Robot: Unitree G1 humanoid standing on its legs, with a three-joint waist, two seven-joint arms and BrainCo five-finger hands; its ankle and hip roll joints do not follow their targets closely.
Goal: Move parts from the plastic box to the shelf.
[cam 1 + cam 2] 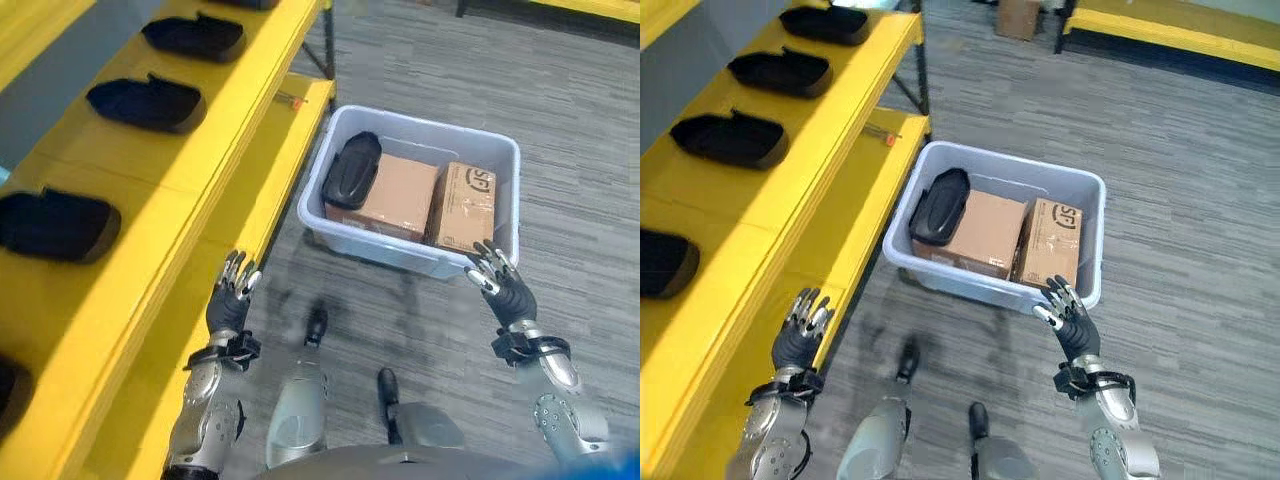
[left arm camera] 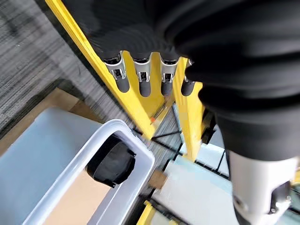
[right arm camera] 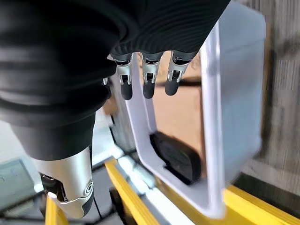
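A pale plastic box (image 1: 330,156) stands on a brown carton on the grey carpet beside the yellow shelf (image 1: 160,200). Inside it a black part (image 1: 351,170) leans at the left end, on top of a brown carton (image 1: 395,193); a second carton (image 1: 466,205) stands at the right. Several black parts (image 1: 145,102) lie in a row on the shelf's upper board. My right hand (image 1: 503,285) hovers open at the box's near right corner, holding nothing. My left hand (image 1: 230,296) is open and empty by the shelf's front edge, short of the box.
The shelf has a lower yellow board (image 1: 270,170) that reaches almost to the box's left wall. Another yellow rack (image 1: 1160,30) runs along the far side of the carpet, with a small carton (image 1: 1015,15) on the floor near it.
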